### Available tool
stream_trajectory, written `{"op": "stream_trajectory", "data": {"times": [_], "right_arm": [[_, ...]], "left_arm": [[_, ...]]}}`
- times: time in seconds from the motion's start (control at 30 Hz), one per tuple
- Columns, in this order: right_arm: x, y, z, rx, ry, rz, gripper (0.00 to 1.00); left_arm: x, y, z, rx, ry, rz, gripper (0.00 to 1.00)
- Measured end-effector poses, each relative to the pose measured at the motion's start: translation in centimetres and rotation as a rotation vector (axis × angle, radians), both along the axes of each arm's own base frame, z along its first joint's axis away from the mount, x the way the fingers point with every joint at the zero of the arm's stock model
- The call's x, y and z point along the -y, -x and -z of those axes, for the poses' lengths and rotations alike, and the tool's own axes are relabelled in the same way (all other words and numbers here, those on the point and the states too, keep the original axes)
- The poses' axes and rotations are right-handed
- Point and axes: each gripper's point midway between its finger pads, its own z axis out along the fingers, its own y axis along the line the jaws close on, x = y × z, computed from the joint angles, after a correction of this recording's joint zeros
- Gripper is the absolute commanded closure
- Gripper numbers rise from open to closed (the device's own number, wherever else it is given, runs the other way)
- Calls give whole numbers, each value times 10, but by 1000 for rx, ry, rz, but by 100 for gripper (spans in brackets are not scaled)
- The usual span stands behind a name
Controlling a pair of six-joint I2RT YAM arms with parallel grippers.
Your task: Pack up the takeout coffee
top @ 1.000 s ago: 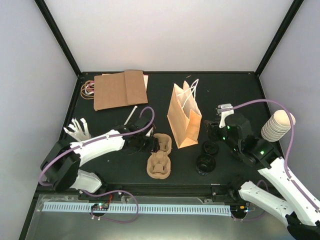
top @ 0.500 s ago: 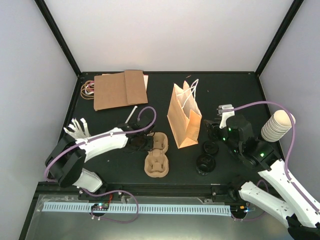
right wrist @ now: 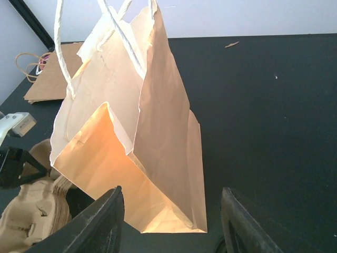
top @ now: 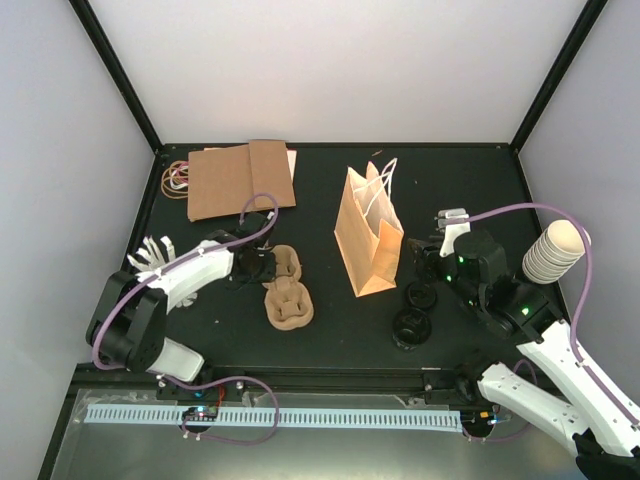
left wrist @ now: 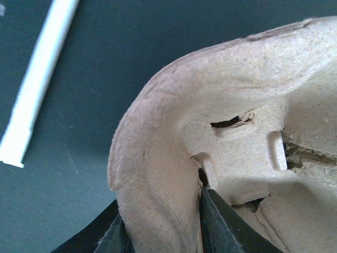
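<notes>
Dragged leftward since a second ago, the pulp cup tray [top: 285, 295] is pinched by its wall in the left gripper [top: 255, 268]. The right gripper [top: 428, 262] is held spread, nothing between its fingers, facing the paper bag [top: 368, 240]. Two black cup lids [top: 410, 325] are seen on the table just right of the bag, well apart from the tray.

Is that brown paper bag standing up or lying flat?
Upright. The paper bag stands on its base with its handles on top.
</notes>
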Motion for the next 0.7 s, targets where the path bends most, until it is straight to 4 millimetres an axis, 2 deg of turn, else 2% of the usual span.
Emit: {"op": "stream_trajectory", "data": {"times": [0.1,0.3,0.37,0.47,0.53,0.7], "right_arm": [[-1,0,-1,3,-4,-4,47],[-2,0,-1,4,-6,-6,47],[-2,0,-1,4,-6,-6,46],[-1,0,-2,5,-7,-6,46],[-1,0,-2,7,-8,-6,46],[0,1,-4,14,-14,-6,45]], "left_arm": [[-12,-9,-1,-1,-9,-24,67],[-25,-39,-2,6,-24,-47,62],[-31,-47,-3,7,-28,-56,52],[-31,-59,-5,13,-33,-41,24],[-29,-65,-9,21,-28,-30,14],[-27,-60,-24,33,-7,-20,4]]}}
